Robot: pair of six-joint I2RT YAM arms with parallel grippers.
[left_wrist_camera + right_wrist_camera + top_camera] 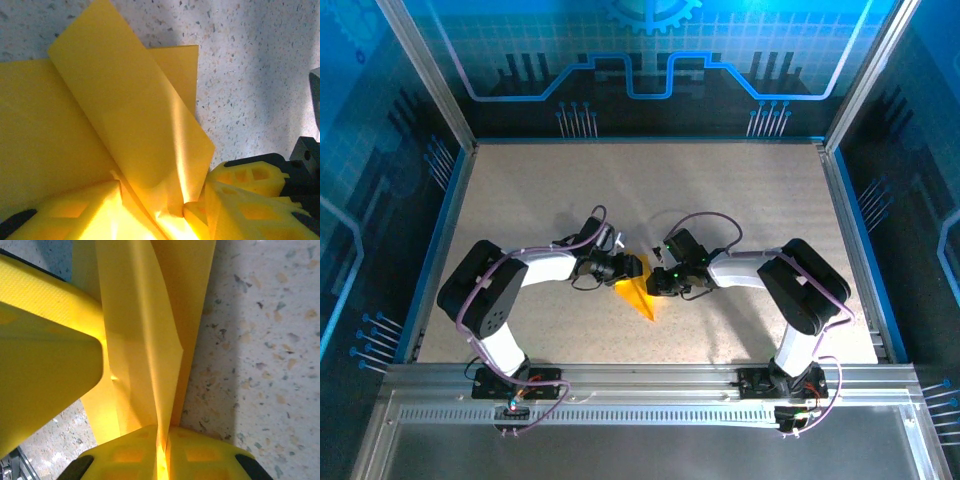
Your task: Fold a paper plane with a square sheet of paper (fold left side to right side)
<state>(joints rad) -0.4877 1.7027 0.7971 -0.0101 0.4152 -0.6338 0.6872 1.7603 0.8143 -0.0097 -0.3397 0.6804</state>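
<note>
**A:** Where does the paper (638, 292) lie?

**B:** It lies about in the middle of the table (740, 200), between the two arms. It is thin and yellow-orange, and it is folded to a shape with a sharp tip that points to the near side.

**A:** And the tools?

**B:** The left tool (632, 267) reaches the far part of the paper from the left. The right tool (658, 283) reaches it from the right. The two are very near each other.

**A:** Does the right tool hold something?

**B:** Yes. Its yellow fingers (200, 456) are pressed together with only a thin slit between them. A raised fold of the paper stands clamped in this slit.

**A:** And the left one?

**B:** A smooth flap rises from the flat part of the paper and goes down between its fingers (65, 212). They are of yellow plastic with square hollows and stand partly apart. They do not pinch the flap.

**A:** How does the table look?

**B:** It is pale, matte and speckled, like stone.
</note>
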